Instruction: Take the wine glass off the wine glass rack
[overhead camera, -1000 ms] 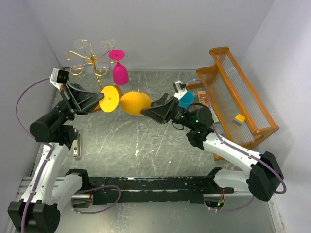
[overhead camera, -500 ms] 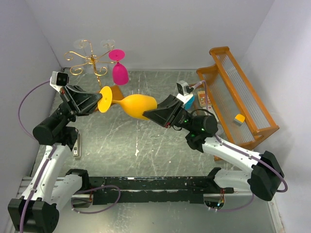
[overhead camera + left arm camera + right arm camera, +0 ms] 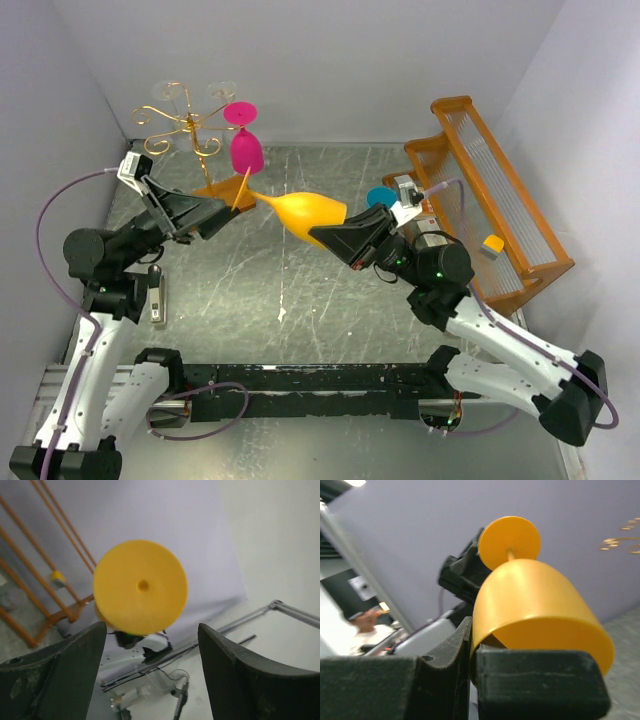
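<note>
A yellow wine glass (image 3: 305,211) lies sideways in mid-air between my two arms. Its foot (image 3: 141,586) faces the left wrist camera. My right gripper (image 3: 325,232) is shut on the rim of its bowl (image 3: 530,605); the right gripper (image 3: 472,650) pinches the wall edge. My left gripper (image 3: 226,211) is open, its fingers on either side of the foot and clear of it, and the left gripper (image 3: 151,628) holds nothing. The gold wire wine glass rack (image 3: 185,125) stands at the back left on its wooden base (image 3: 222,188). A pink wine glass (image 3: 246,142) hangs from it.
An orange wooden-framed rack with clear slats (image 3: 505,190) fills the right side, with a small yellow block (image 3: 490,245) on it. A teal cup (image 3: 380,196) sits near its left end. A silver object (image 3: 157,300) lies by the left arm. Walls close in on the left, back and right.
The left gripper has opened and let go of the yellow glass's foot. The right gripper has shut on the bowl's rim. The glass has shifted right, away from the rack.
</note>
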Motion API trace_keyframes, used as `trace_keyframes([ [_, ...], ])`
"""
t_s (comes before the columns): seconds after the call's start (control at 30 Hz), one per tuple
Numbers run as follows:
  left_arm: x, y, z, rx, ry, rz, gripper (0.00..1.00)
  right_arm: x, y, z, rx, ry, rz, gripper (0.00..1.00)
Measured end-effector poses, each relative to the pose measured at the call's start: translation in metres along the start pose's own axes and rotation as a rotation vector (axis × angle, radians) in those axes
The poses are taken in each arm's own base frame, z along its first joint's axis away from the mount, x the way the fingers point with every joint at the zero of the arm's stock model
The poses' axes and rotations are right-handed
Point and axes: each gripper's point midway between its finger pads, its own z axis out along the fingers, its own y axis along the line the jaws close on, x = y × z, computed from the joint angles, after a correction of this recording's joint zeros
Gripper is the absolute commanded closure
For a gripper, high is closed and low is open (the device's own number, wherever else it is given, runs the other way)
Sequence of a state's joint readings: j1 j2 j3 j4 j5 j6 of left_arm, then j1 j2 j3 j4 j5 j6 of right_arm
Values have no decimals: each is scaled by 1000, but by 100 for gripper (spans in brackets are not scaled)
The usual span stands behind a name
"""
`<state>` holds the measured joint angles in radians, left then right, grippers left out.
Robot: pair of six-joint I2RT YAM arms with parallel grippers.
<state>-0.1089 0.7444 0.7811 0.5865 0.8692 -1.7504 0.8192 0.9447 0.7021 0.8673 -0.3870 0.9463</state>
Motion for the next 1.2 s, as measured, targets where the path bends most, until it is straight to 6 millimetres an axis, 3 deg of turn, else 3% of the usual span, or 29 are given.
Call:
trace_keyframes([
  [0.23, -6, 61, -10, -301, -33, 82, 11, -10, -51, -20, 363, 46, -178, 100],
  [0.43, -10, 119, -30, -532, -64, 87, 11, 22, -111, -61, 670, 301, -282, 100],
  [0.57, -15, 145, -40, -632, -80, 86, 12, 44, -141, -91, 833, 536, -333, 100],
  [0.8, -24, 164, -42, -694, -92, 92, 13, 68, -164, -148, 1055, 874, -342, 100],
  [1.0, -24, 168, -43, -703, -83, 104, 13, 89, -170, -201, 1224, 1075, -215, 100],
  [1.2, -20, 165, -48, -722, -62, 133, 13, 82, -182, -245, 1416, 1101, -58, 100],
])
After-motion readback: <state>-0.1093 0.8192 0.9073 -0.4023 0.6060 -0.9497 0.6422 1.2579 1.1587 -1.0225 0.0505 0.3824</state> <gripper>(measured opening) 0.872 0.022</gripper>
